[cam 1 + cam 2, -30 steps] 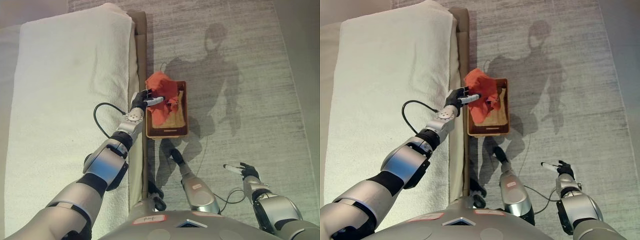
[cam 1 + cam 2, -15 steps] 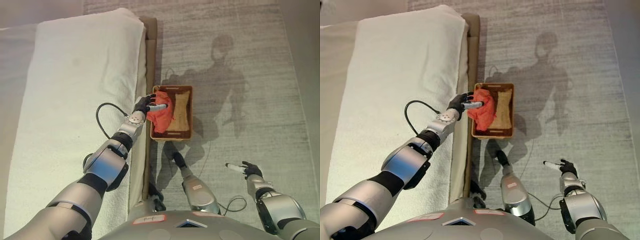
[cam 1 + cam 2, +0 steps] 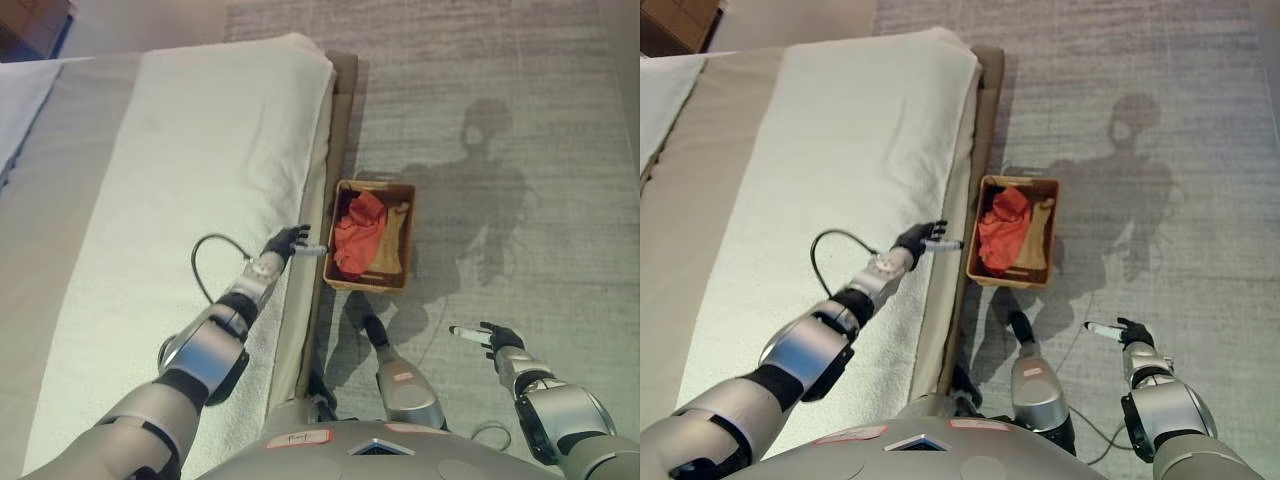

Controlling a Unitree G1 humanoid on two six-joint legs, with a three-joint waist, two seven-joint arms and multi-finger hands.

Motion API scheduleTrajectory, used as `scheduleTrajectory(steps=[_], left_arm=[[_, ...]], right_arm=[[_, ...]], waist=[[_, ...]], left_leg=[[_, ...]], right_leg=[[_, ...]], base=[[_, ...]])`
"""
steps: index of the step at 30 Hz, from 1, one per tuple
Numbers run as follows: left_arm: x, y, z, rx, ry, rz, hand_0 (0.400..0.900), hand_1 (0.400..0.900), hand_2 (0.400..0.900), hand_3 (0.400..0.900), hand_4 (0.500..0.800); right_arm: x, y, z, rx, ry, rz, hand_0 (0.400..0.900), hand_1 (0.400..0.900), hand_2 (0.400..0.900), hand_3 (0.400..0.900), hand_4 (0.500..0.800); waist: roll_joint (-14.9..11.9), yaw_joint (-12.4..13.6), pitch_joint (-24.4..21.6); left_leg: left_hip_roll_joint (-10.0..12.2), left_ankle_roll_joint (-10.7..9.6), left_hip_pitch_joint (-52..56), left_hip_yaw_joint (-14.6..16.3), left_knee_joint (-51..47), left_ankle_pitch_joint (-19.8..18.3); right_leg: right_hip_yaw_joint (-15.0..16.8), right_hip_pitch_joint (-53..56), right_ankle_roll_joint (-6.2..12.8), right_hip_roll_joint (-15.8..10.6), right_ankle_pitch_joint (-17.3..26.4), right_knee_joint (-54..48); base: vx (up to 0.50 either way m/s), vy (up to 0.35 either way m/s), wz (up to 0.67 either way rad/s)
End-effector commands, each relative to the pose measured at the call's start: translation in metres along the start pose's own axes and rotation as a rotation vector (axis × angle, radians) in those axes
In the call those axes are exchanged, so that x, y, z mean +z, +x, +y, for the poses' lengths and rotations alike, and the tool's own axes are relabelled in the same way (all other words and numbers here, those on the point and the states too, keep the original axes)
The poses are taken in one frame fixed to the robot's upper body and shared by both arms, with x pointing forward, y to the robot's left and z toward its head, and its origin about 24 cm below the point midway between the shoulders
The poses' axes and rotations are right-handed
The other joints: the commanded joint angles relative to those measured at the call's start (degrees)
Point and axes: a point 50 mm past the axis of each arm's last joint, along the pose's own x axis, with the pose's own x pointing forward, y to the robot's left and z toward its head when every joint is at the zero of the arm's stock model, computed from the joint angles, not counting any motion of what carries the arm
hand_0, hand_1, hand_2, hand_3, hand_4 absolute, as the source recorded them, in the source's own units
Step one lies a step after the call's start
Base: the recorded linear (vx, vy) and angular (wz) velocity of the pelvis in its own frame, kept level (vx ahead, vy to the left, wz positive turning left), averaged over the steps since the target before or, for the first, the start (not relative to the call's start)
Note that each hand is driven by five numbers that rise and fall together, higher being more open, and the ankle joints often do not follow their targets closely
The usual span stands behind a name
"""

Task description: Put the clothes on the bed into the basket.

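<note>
A red cloth (image 3: 357, 232) lies in the brown basket (image 3: 405, 236) on the floor beside the bed; it also shows in the right eye view (image 3: 1002, 227). My left hand (image 3: 292, 243) is open and empty over the bed's edge, just left of the basket. My right hand (image 3: 487, 338) is open, low at the right over the carpet. The bed (image 3: 180, 200) has a white blanket with no clothes showing on it.
The bed's brown frame (image 3: 338, 120) runs between the mattress and the basket. A grey carpet (image 3: 520, 110) covers the floor to the right. Pale bedding and dark furniture (image 3: 675, 20) show at the upper left.
My left hand let go of the red cloth, which now lies in the basket, and drew back to the bed's edge. The camera has moved, shifting the whole scene right.
</note>
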Motion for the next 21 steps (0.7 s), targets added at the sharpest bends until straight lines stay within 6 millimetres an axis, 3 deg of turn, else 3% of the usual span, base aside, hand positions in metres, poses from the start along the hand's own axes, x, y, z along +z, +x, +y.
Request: scheduleTrajectory(steps=[1,6,7,8,13,17,21], left_arm=[[-0.034,-0.006,0.021,0.05,0.026,0.085,0.9,0.9,0.9,0.9,0.8],[-0.114,-0.031,0.021,0.045,0.052,0.297,0.9,0.9,0.9,0.9,0.8],[-0.149,-0.048,0.023,0.061,0.019,0.401,0.9,0.9,0.9,0.9,0.8],[-0.149,-0.048,0.023,0.062,0.019,0.401,0.9,0.9,0.9,0.9,0.8],[-0.214,-0.092,0.029,0.093,0.055,0.632,0.9,0.9,0.9,0.9,0.8],[-0.232,-0.107,0.029,0.091,0.072,0.702,0.9,0.9,0.9,0.9,0.8],[-0.231,-0.106,0.028,0.104,0.074,0.694,0.9,0.9,0.9,0.9,0.8]], right_arm=[[-0.007,0.0,-0.007,-0.017,-0.013,0.044,0.9,0.9,0.9,0.9,0.8],[-0.017,-0.001,0.006,0.033,-0.025,0.045,0.9,0.9,0.9,0.9,0.8],[-0.019,-0.001,0.01,0.051,-0.021,0.039,0.9,0.9,0.9,0.9,0.8],[-0.019,-0.001,0.01,0.051,-0.021,0.039,0.9,0.9,0.9,0.9,0.8],[-0.034,-0.004,0.023,0.099,-0.039,0.055,0.9,0.9,0.9,0.9,0.8],[-0.046,-0.006,0.034,0.139,-0.096,0.079,0.9,0.9,0.9,0.9,0.8],[-0.054,-0.009,0.046,0.172,-0.133,0.094,0.9,0.9,0.9,0.9,0.8]], waist=[[-1.6,1.6,-3.1],[-3.7,3.9,-4.1],[-4.6,4.8,-4.2],[-4.6,4.8,-4.4],[-7.2,6.3,-4.9],[-8.4,7.0,-5.2],[-9.3,7.6,-5.1]], left_leg=[[-1.4,0.0,0.7,-3.8,0.3,-0.5],[-1.7,0.6,1.8,-5.6,0.3,-0.6],[-1.8,0.7,2.3,-6.4,0.3,-0.6],[-1.8,0.7,2.1,-6.4,0.3,-0.5],[-2.1,1.3,3.3,-8.1,0.3,-1.1],[-2.7,1.8,3.9,-8.9,0.3,-1.6],[-3.3,2.3,4.2,-10.0,0.3,-1.8]], right_leg=[[-6.6,3.5,1.36,-0.9,-5.7,0.0],[-8.2,5.8,1.29,-1.4,-5.9,0.0],[-9.1,6.8,1.32,-1.6,-6.0,0.0],[-9.1,6.6,1.3,-1.6,-6.0,0.0],[-10.7,8.8,1.63,-2.1,-6.1,0.0],[-11.6,10.0,1.86,-2.7,-6.2,0.0],[-12.4,10.9,2.03,-3.2,-6.3,0.0]], base=[[-0.15,-0.017,0.22],[-0.11,0.033,0.3],[-0.1,0.043,0.28],[-0.09,0.035,0.3],[-0.06,0.046,0.24],[-0.04,0.064,0.24],[-0.03,0.047,0.28]])
